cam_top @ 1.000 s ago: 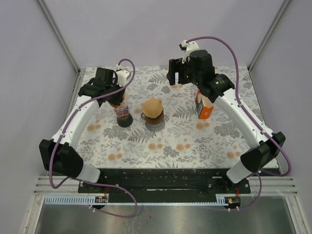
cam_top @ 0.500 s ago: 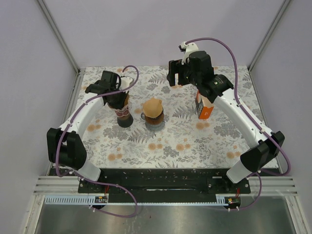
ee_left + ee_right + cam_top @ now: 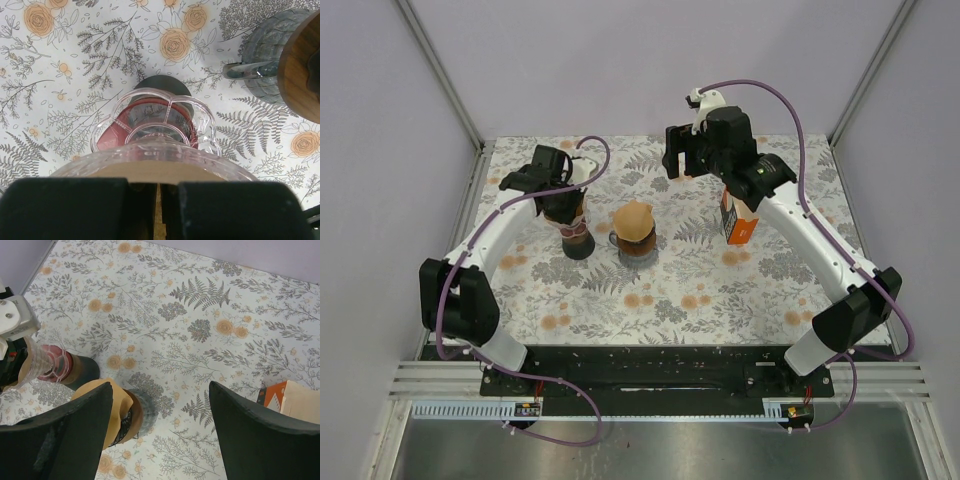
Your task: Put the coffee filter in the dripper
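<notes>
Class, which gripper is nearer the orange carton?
Right. The right gripper hangs up-left of the carton in the top view; the left gripper sits far left, beyond the carafe.

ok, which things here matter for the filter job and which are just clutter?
In play: brown paper filter, clear dripper, left gripper at its rim, glass vessel under the filter.
Idle: orange box, open right gripper.

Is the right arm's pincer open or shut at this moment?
Open. In the right wrist view, the right pincer has its two fingers spread wide apart, with nothing gripped between them.
</notes>
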